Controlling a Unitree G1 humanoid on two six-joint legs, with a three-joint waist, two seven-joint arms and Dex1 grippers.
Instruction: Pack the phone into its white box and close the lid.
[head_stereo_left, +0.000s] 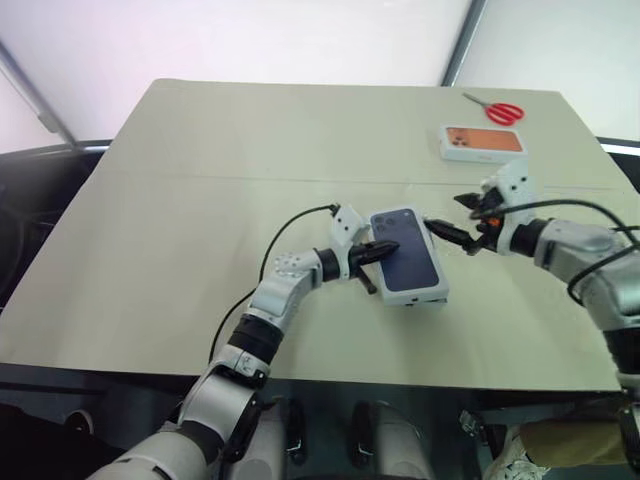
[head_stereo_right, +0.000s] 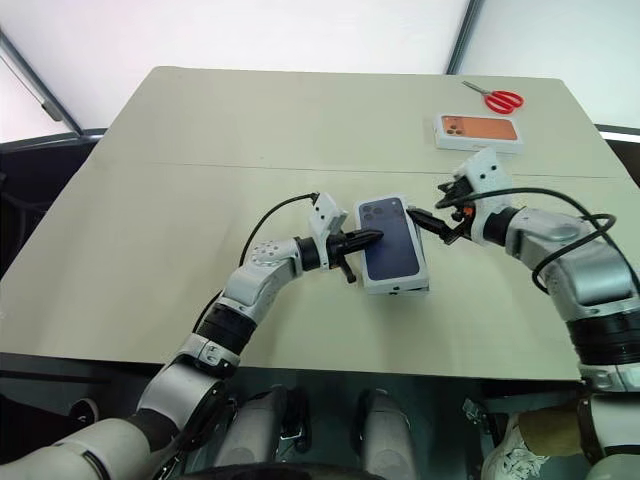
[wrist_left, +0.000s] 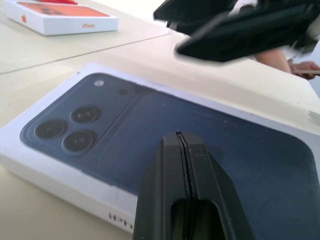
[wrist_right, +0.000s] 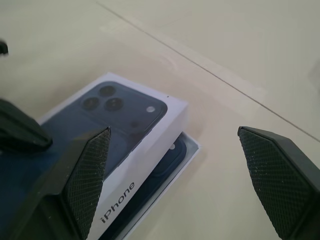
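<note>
My left gripper (head_stereo_right: 368, 238) is fully closed with nothing between its fingers; it reaches level over the printed face of the lid (head_stereo_right: 392, 250) and appears to rest on it, pressing from the left side. My right gripper (head_stereo_right: 440, 215) is spread wide and holds nothing, hovering just beside the lid's far right edge. The lid sits on the box (wrist_right: 187, 150) near the middle of the table (head_stereo_right: 200, 180), but not squarely: the right wrist view shows it tilted and offset, with the box's rim and the dark phone (wrist_right: 170, 160) inside exposed along one side. Judgement: packing is done; closing is incomplete. To finish well, the lid's edges should be lined up with the box walls before any downward force, otherwise a wall may be crushed or the lid may jam crooked. I would keep the closed left fingers as a steadying stop on the lid, bring the open right fingers against the raised side to nudge it into register, then press evenly so it slides down. Risk: pushing on one side only could skid the whole box across the smooth table. An orange-faced box (head_stereo_right: 478, 131) and scissors (head_stereo_right: 497, 98) lie well apart at the far right, clear of the work.
</note>
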